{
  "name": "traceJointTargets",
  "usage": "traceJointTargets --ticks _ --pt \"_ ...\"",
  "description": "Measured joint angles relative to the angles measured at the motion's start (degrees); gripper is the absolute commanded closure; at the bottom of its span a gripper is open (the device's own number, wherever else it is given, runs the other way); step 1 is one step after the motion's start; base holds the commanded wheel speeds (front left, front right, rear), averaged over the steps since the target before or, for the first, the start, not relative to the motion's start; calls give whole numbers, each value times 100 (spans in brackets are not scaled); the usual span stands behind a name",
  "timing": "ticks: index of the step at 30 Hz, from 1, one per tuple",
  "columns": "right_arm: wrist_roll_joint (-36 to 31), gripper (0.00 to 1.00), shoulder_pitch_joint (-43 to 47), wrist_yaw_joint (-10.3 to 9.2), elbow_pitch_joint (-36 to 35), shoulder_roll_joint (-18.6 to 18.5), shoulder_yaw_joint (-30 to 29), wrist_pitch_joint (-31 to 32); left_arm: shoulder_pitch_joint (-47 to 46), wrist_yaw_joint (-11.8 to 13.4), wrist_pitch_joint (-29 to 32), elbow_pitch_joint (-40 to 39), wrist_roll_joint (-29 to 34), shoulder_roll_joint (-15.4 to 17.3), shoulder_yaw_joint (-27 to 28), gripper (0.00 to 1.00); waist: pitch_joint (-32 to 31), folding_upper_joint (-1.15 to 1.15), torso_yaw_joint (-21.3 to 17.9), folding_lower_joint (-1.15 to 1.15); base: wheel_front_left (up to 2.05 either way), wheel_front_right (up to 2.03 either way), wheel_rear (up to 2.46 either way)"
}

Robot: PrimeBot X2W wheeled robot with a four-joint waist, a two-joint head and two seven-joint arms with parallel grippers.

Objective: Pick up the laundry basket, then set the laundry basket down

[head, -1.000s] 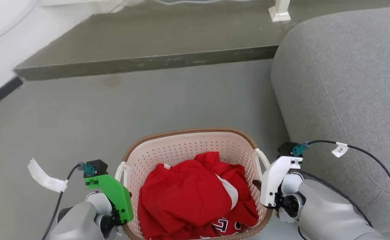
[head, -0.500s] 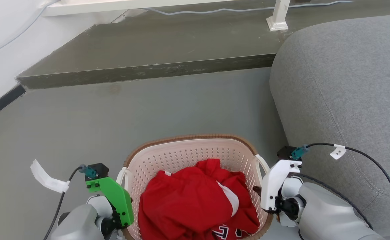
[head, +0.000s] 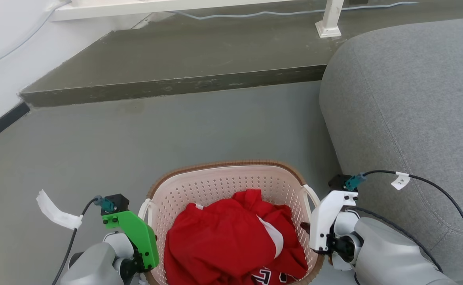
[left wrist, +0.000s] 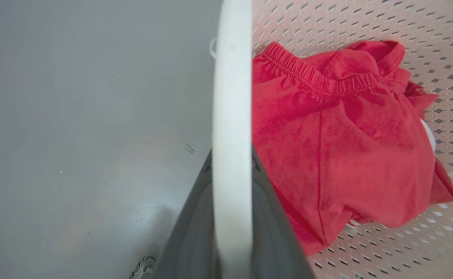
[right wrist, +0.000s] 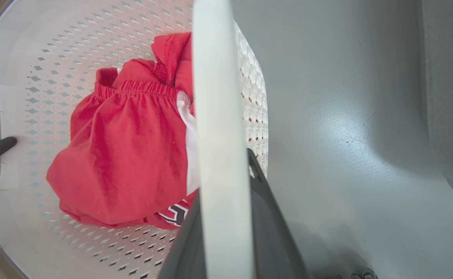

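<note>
A grey floor [head: 223, 126] runs up to a darker raised step [head: 176, 85], with a grey sofa [head: 405, 99] on the right. The laundry basket [head: 223, 182] lies between the two arms, with crumpled red garments [head: 223, 237] inside it. The left gripper [left wrist: 232, 153] has both dark fingers drawn in on the left handle [left wrist: 232, 77], the white bar running straight up between them. The right gripper [right wrist: 226, 170] clasps the right handle [right wrist: 215, 77] likewise. To the inner side of each pair of fingers lies the perforated wall, and to the outer side bare floor. I cannot tell whether the base is off the floor. The thin plastic looks light and fairly stiff, yet smooth and liable to flex. The handles, gripped evenly at mid-span, therefore seem the right hold, and keeping the basket level should stop the soft load shifting.
</note>
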Motion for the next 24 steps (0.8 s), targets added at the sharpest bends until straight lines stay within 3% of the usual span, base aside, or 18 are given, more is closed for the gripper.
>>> traceJointTargets --ticks 24 --pt "123 100 -1 -14 -15 -4 171 0 1 0 -82 26 0 -5 -7 100 18 0 11 0 0 0 0"
